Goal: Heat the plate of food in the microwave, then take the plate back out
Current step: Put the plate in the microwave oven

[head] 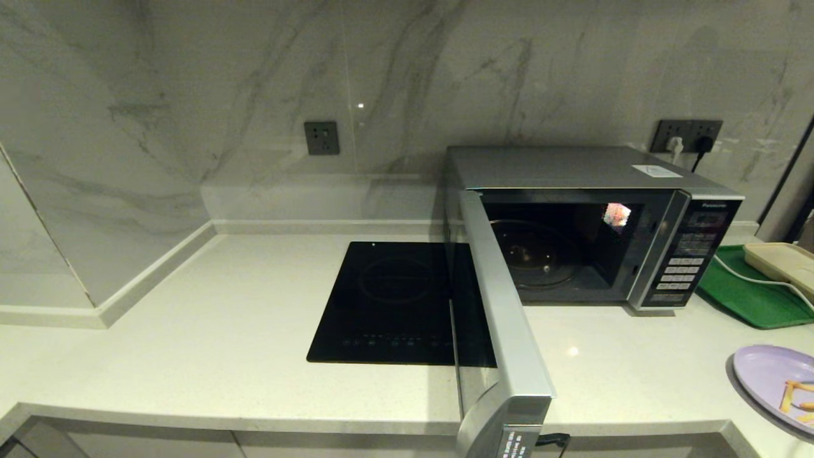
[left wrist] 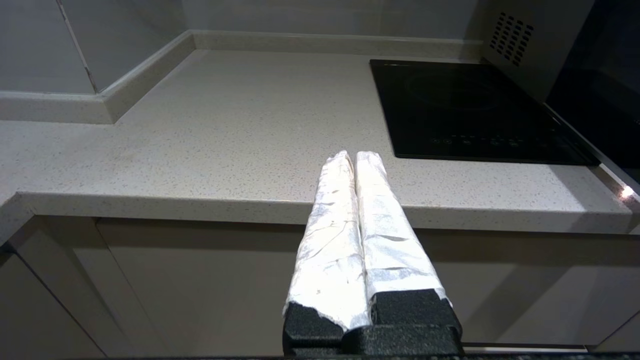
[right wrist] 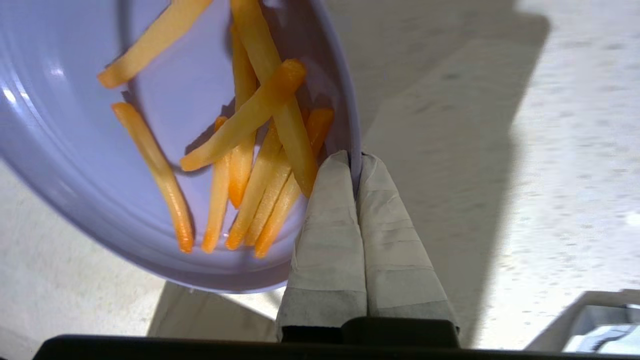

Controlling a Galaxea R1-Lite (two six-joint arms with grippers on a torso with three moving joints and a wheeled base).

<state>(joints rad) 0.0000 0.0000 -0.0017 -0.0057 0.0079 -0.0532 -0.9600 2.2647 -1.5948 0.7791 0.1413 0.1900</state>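
Lavender shows at the lower right corner of the head view: the plate of food [head: 772,378] is cut off by the frame edge, only part of its rim and a few orange sticks visible, and the claw on it is out of sight. The microwave [head: 572,168] stands on the pale desk [head: 222,356] with its door [head: 502,318] swung wide toward the camera, the dark cavity and glass turntable [head: 531,254] dim inside. A black cooktop [head: 388,305] lies left of it, partly hidden behind the door; a green tray [head: 744,296] and a beige tray [head: 782,261] sit at right, both clipped.

In the left wrist view, the left claw [left wrist: 354,157] is held higher than the desk top, its taped fingers pressed together on nothing.

In the right wrist view, the right claw [right wrist: 355,160] pinches the plate's rim between closed fingers, plate tilted, fries [right wrist: 250,150] heaped near the grip.
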